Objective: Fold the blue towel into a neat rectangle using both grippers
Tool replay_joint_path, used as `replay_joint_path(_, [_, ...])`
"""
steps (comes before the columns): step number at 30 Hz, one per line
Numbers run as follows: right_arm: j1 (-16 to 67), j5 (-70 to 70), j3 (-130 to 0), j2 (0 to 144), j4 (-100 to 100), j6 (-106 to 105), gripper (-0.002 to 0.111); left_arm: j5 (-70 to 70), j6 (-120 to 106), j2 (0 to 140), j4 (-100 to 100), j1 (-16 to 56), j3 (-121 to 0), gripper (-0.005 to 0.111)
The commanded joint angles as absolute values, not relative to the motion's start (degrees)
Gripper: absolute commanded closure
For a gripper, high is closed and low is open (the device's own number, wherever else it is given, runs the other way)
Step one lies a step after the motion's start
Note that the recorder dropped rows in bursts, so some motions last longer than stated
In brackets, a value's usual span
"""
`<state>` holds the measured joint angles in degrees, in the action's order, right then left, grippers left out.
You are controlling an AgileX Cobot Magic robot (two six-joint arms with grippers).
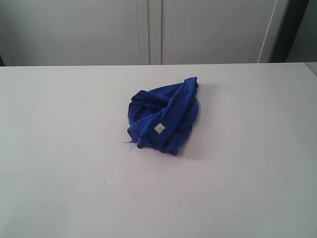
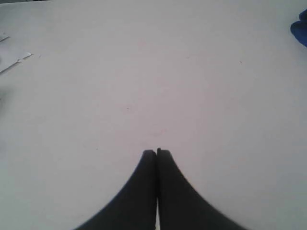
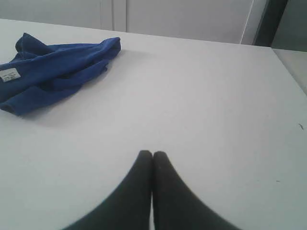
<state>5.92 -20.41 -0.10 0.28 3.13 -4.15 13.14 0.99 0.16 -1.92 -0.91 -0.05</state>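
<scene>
The blue towel (image 1: 163, 118) lies crumpled near the middle of the white bench (image 1: 59, 148) (small white tag (image 1: 159, 128) facing up), with bare surface on every side. The left jaws and the right jaws are each pressed together, apart from the towel.

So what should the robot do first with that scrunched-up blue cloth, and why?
Probably open the left claw and right claw and reach them toward the blue towel. It lies crumpled in a heap on the table, white tag showing, while both claws are shut, empty and apart from it. Nothing can be flattened until they grip an edge.
</scene>
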Motion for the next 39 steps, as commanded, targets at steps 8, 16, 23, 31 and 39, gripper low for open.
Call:
replay_joint_path(8, [6.2,-17.3,0.0,0.0,3.0,-4.3,0.108,13.3,1.5,0.0,-2.5,-1.2,0.0,0.107])
replay_joint_path(16, [6.2,-1.5,0.0,0.0,3.0,-4.3,0.108,13.3,1.5,0.0,-2.5,-1.2,0.0,0.107])
replay_joint_path(23, [6.2,4.6,0.0,0.0,3.0,-4.3,0.108,13.3,1.5,0.0,-2.5,-1.2,0.0,0.107])
replay_joint_path(31, [6.2,5.7,0.0,0.0,3.0,-4.3,0.108,13.3,1.5,0.0,-2.5,-1.2,0.0,0.107])
replay_joint_path(39, [6.2,6.2,0.0,0.0,3.0,-4.3,0.108,13.3,1.5,0.0,-2.5,-1.2,0.0,0.107])
